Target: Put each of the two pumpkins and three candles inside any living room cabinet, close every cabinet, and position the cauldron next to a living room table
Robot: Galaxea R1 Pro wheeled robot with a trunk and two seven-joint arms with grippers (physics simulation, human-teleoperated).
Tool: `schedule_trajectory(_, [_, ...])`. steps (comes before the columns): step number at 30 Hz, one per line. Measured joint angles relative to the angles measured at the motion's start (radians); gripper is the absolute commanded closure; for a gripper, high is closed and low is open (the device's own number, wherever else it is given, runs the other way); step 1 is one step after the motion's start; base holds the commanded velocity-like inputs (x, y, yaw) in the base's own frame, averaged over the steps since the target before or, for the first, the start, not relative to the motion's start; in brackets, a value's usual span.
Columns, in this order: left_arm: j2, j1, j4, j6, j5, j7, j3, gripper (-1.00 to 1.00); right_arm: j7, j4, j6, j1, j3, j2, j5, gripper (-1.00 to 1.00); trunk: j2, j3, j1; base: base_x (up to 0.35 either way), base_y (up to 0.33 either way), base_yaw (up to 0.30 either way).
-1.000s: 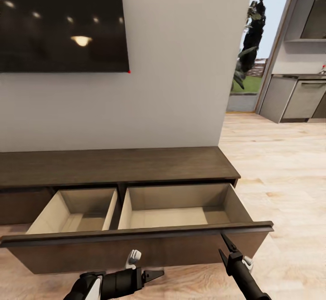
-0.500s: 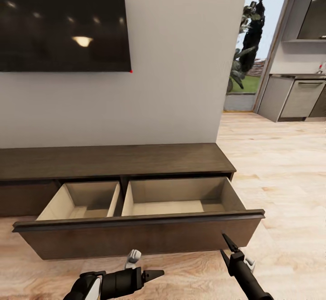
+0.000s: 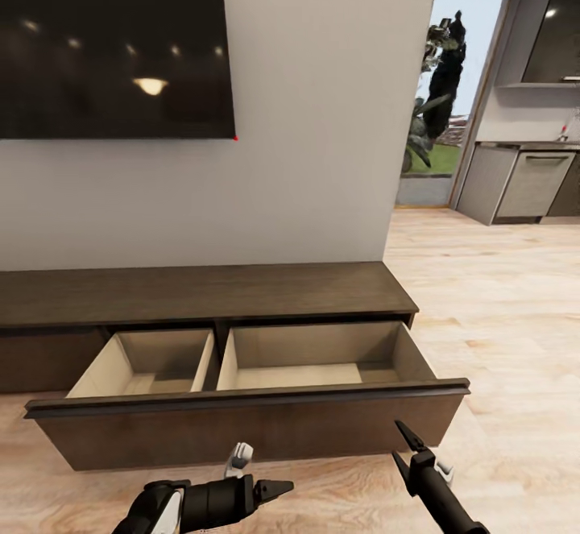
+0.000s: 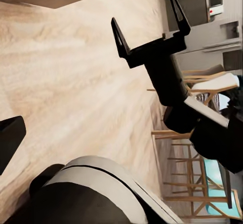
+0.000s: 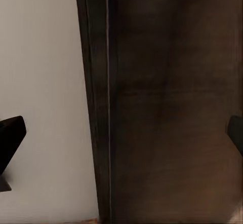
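Cabinet: against the wall under the dark screen; wide drawer pulled out, both beige compartments bare.
Left hand: low before drawer front; fingers spread.
Right hand: fingers spread, holding nothing, just before drawer front.

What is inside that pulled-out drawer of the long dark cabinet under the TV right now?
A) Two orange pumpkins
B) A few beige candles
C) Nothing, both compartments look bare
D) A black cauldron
C: in the head view the drawer of the cabinet stands pulled out, and both of its pale compartments show bare beige floor and walls as far as the front panel lets one see.
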Motion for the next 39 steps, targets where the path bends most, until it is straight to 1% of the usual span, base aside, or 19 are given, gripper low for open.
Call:
schedule_trajectory(2, [0.0,0.0,-0.011,0.009,-0.002,0.001,-0.001,-1.0,-0.032,0.001,0.011,0.0,0.001,-0.007,0.006,-1.0,0.0,0.008,-0.001,0.0,0.0,0.0])
schedule_trajectory(6, [0.0,-0.002,-0.016,0.026,-0.004,0.001,-0.021,-1.0,-0.052,0.001,0.04,0.001,0.002,-0.019,0.035,-1.0,0.001,0.023,-0.003,0.0,0.0,0.0])
schedule_trajectory(7, [0.0,-0.003,-0.018,0.044,-0.005,0.002,-0.03,-1.0,-0.055,0.002,0.048,0.001,0.002,-0.022,0.048,-1.0,0.002,0.027,-0.003,0.0,0.0,0.0])
schedule_trajectory(10, [0.002,-0.004,-0.021,0.063,-0.005,0.004,-0.038,-1.0,-0.063,0.006,0.053,0.001,0.002,-0.033,0.086,-1.0,0.002,0.039,-0.004,-0.011,0.0,0.0])
schedule_trajectory(11, [0.002,-0.005,-0.021,0.065,-0.005,0.004,-0.039,-1.0,-0.065,0.007,0.052,0.001,0.002,-0.035,0.104,-1.0,0.003,0.043,-0.005,-0.158,0.0,0.0])
schedule_trajectory(12, [0.001,-0.004,-0.022,0.067,-0.005,0.005,-0.039,-1.0,-0.067,0.008,0.049,0.001,0.002,-0.036,0.13,-1.0,0.003,0.046,-0.005,-0.193,0.0,0.0])
schedule_trajectory(15, [0.002,-0.005,-0.021,0.069,-0.005,0.005,-0.04,-1.0,-0.066,0.017,0.05,0.001,0.001,-0.038,0.156,-1.0,0.004,0.058,-0.007,-0.133,0.0,0.0])
schedule_trajectory(17, [0.002,-0.005,-0.021,0.069,-0.005,0.006,-0.04,-1.0,-0.068,0.023,0.056,0.001,0.001,-0.038,0.164,-1.0,0.005,0.066,-0.008,-0.042,0.0,0.0])
schedule_trajectory(23, [0.003,-0.005,-0.02,0.07,-0.007,0.011,-0.04,-1.0,-0.079,0.036,0.132,0.001,-0.001,-0.041,0.168,-1.0,0.047,0.085,-0.031,-0.009,0.0,0.0])
schedule_trajectory(24, [0.003,-0.005,-0.02,0.07,-0.008,0.011,-0.04,-1.0,-0.08,0.039,0.133,0.001,-0.001,-0.041,0.168,-1.0,0.054,0.088,-0.035,0.0,0.0,0.0])
schedule_trajectory(27, [0.003,-0.006,-0.02,0.07,-0.01,0.012,-0.04,-1.0,-0.081,0.076,0.122,0.001,0.0,-0.044,0.172,-1.0,0.075,0.097,-0.046,0.0,0.0,0.0])
schedule_trajectory(29, [0.003,-0.007,-0.02,0.07,-0.01,0.014,-0.04,-1.0,-0.079,0.092,0.095,0.001,0.002,-0.044,0.174,-1.0,0.089,0.103,-0.054,0.0,0.0,0.0])
schedule_trajectory(32, [0.004,-0.007,-0.02,0.07,-0.011,0.015,-0.04,-1.0,-0.075,0.11,0.043,0.001,0.002,-0.044,0.206,-1.0,0.11,0.113,-0.065,0.0,0.0,0.0])
schedule_trajectory(34, [0.003,-0.007,-0.02,0.07,-0.011,0.016,-0.04,-1.0,-0.073,0.138,0.029,0.001,0.001,-0.044,0.229,-1.0,0.124,0.119,-0.073,0.0,0.0,0.0])
schedule_trajectory(39, [0.004,-0.007,-0.02,0.07,-0.012,0.017,-0.041,-1.0,-0.072,0.167,0.019,0.001,0.0,-0.044,0.245,-1.0,0.159,0.135,-0.092,0.0,0.0,0.0])
